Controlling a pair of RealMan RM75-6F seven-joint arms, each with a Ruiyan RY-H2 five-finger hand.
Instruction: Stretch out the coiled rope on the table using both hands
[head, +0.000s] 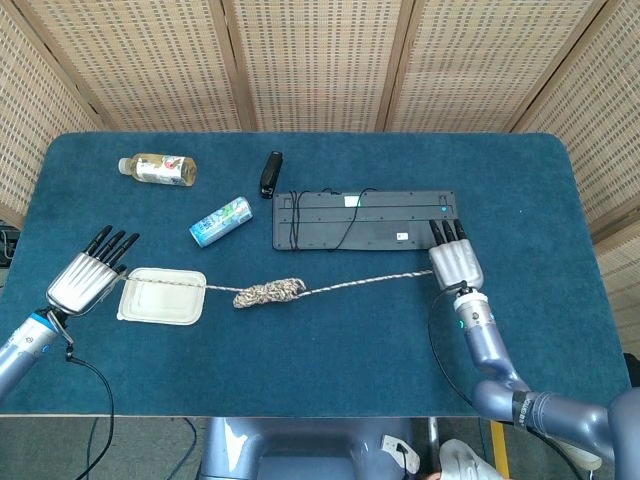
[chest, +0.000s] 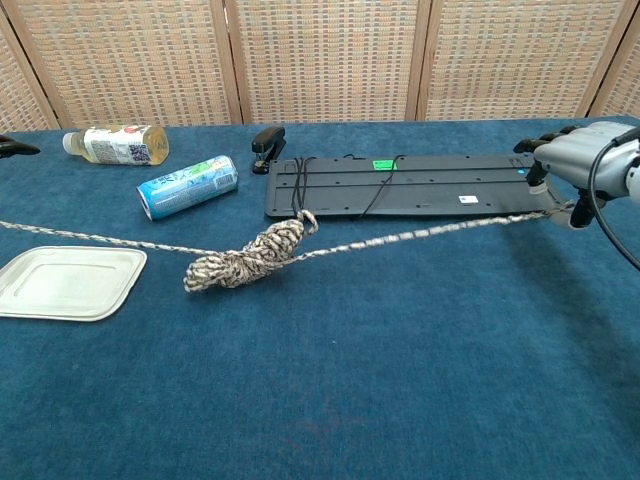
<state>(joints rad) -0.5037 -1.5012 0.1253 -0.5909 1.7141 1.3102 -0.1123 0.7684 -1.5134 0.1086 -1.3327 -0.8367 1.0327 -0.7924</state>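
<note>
A speckled rope runs taut across the table, with a tangled bundle (head: 266, 292) (chest: 243, 259) still coiled near its middle. My left hand (head: 88, 278) is at the table's left edge, beside the white lid, gripping the rope's left end; in the chest view only a fingertip (chest: 18, 149) shows at the frame's edge. My right hand (head: 455, 262) (chest: 580, 160) grips the rope's right end by the keyboard's right corner. The strand (chest: 420, 235) between bundle and right hand hangs just off the cloth.
A black keyboard (head: 367, 219) with its cable lies behind the rope. A stapler (head: 271, 173), a blue can (head: 221, 221) and a bottle (head: 158, 168) sit at the back left. A white plastic lid (head: 162, 295) lies under the rope's left stretch.
</note>
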